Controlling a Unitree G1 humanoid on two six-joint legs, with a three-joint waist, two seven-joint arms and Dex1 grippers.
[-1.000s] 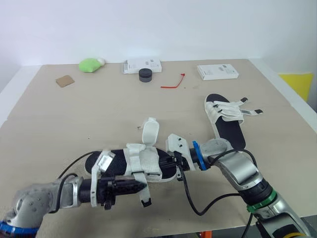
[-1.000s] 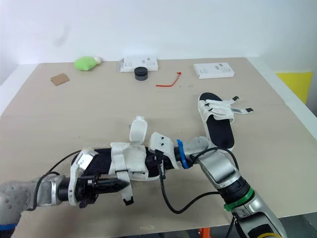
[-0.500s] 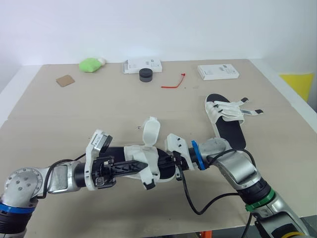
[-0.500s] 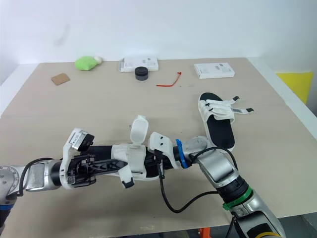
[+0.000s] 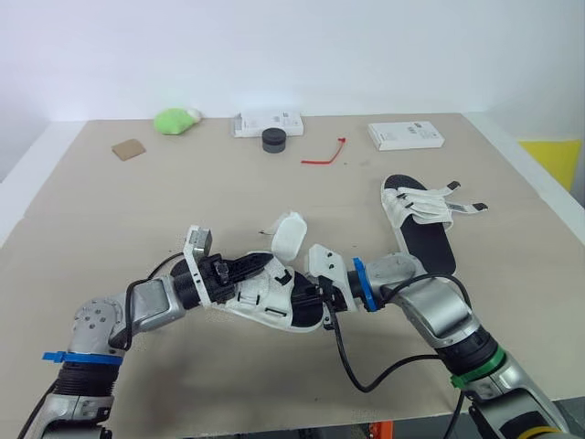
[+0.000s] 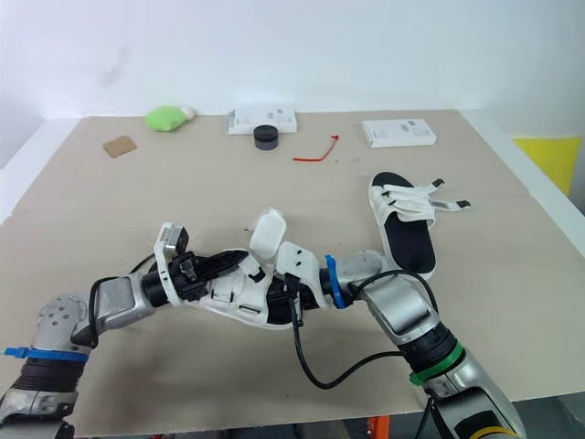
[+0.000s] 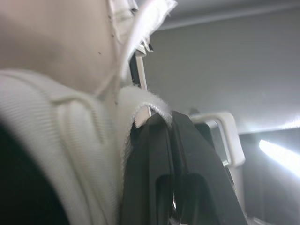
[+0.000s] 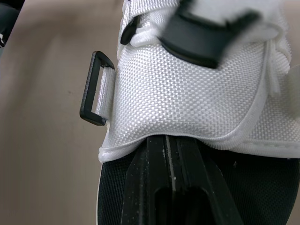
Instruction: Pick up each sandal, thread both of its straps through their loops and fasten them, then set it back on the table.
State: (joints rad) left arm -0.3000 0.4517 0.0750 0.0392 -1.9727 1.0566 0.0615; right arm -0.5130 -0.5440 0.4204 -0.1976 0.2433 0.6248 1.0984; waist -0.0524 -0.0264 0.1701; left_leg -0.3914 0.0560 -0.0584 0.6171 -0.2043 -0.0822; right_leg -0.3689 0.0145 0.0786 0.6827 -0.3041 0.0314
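Item: near sandal, white woven upper, rectangular black plastic loop. Right gripper clamped on it. Left gripper pinching fuzzy strap. Far sandal at 2 o'clock.

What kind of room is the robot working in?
Probably a robot test room or lab: a big plain table against a bare white wall, with practice things laid out on it, like a sandal and small white boxes.

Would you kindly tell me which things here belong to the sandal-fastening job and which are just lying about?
Job: held sandal, other sandal.
Lying about: green lump, middle white box, right white box, black puck, red tie, brown card.
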